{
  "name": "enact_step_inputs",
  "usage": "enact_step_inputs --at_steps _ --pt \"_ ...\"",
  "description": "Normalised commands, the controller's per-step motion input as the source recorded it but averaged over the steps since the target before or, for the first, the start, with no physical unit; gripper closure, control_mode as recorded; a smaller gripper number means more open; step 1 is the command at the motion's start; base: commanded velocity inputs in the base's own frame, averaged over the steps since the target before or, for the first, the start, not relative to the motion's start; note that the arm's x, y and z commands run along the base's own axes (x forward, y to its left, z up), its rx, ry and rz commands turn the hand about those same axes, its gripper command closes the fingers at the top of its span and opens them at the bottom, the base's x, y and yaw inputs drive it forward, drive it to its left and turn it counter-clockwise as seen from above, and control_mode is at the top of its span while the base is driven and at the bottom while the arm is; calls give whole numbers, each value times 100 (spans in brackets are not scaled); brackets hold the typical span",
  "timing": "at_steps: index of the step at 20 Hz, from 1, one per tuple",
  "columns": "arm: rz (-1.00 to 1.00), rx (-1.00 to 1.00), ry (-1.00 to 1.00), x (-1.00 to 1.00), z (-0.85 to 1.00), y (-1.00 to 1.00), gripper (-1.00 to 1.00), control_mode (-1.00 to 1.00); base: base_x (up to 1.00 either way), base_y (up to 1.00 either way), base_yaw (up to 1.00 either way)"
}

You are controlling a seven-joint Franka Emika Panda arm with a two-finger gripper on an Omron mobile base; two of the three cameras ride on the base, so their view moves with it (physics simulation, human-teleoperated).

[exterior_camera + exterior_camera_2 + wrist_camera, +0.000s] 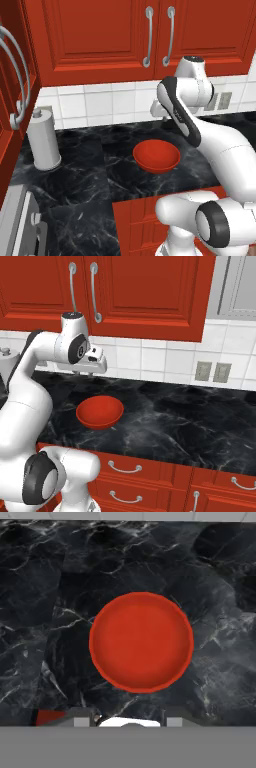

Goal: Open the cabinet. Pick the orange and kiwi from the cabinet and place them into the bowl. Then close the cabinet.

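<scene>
Red bowl (141,642) sits empty on black marble counter (200,416) beneath the hand (92,368), whose finger spread I cannot tell.

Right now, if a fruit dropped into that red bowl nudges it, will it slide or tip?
The bowl looks shallow and wide, so tipping seems unlikely. Its glossy surface on the polished black counter suggests it could slide a little. It sits empty, so probably light.

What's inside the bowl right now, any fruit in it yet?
Nothing: the red bowl on the black marble counter is empty in the hand view, its whole inside showing. The cabinet doors above are shut, and no orange or kiwi can be seen.
</scene>
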Motion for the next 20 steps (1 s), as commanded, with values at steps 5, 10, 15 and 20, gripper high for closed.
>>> enact_step_inputs --at_steps 5,10,15,20 --pt "0 -5 -29 -6 12 4 -100 -100 0 0 0" --pt "0 -2 -58 -47 51 0 -100 -100 0 0 0" --pt "0 0 -60 -65 62 -1 -100 -100 0 0 0" --pt "0 0 -53 -53 73 0 -100 -100 0 0 0"
